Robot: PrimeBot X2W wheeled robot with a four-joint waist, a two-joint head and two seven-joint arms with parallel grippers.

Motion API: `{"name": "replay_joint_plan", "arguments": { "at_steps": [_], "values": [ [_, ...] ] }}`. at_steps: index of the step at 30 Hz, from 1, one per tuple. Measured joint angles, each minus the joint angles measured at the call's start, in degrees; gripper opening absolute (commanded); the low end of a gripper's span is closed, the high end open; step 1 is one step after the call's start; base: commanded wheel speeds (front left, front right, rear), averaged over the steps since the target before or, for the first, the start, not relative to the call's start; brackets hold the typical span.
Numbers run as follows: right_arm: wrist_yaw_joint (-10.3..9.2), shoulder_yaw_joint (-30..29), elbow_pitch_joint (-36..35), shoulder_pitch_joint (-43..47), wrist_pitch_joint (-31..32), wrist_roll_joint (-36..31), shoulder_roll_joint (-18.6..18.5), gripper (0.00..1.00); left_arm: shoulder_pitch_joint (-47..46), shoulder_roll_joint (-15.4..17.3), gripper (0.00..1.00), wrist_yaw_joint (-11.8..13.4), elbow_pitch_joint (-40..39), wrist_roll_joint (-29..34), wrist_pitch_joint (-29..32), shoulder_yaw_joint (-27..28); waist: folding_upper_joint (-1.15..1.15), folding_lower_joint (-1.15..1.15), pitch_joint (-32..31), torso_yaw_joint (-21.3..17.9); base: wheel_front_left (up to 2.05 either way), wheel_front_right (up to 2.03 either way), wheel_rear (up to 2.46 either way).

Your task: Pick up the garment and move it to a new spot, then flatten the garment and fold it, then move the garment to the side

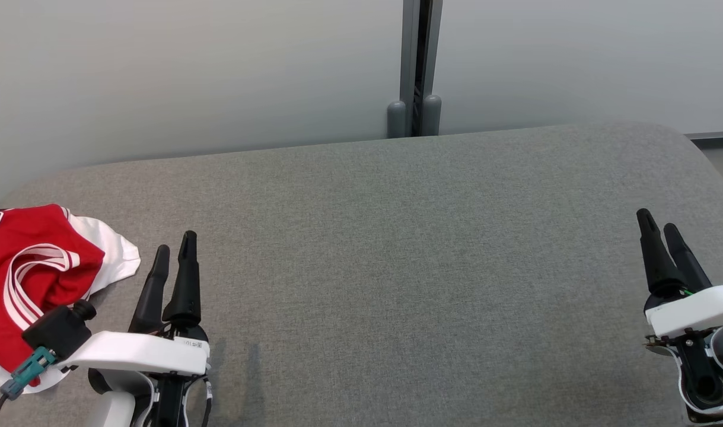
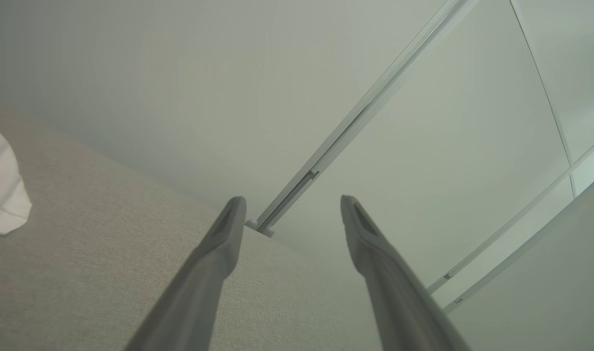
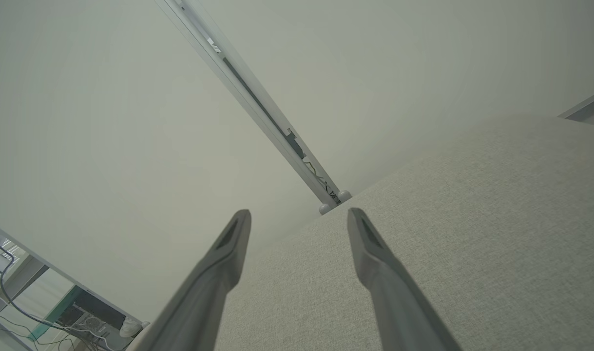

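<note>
At the far left of the desk (image 1: 397, 267) lies the garment (image 1: 35, 261), a crumpled red jersey with white stripes and a white sleeve, soft and bunched. Just to its right the left claw (image 1: 175, 244) hovers with its two tapered dark fingers spread wide, holding and touching nothing; the garment sits beside it, apart. The desk is a grey woven fabric with rounded corners. Far right, the right claw (image 1: 656, 219) is likewise wide open and empty, well apart from the garment.
</note>
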Motion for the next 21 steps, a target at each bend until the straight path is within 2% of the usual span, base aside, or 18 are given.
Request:
{"name": "replay_joint_plan", "arguments": {
  "at_steps": [21],
  "values": [
    [0.0, 5.4, -0.6, 1.2, -4.1, -14.7, -0.4, 1.0, 0.5, 3.5, 1.0, 4.4, -1.3, 17.0, 2.4, -0.7, 0.0, 0.0, -0.4, -0.4, 0.0, 0.0, 0.0]
  ]
}}
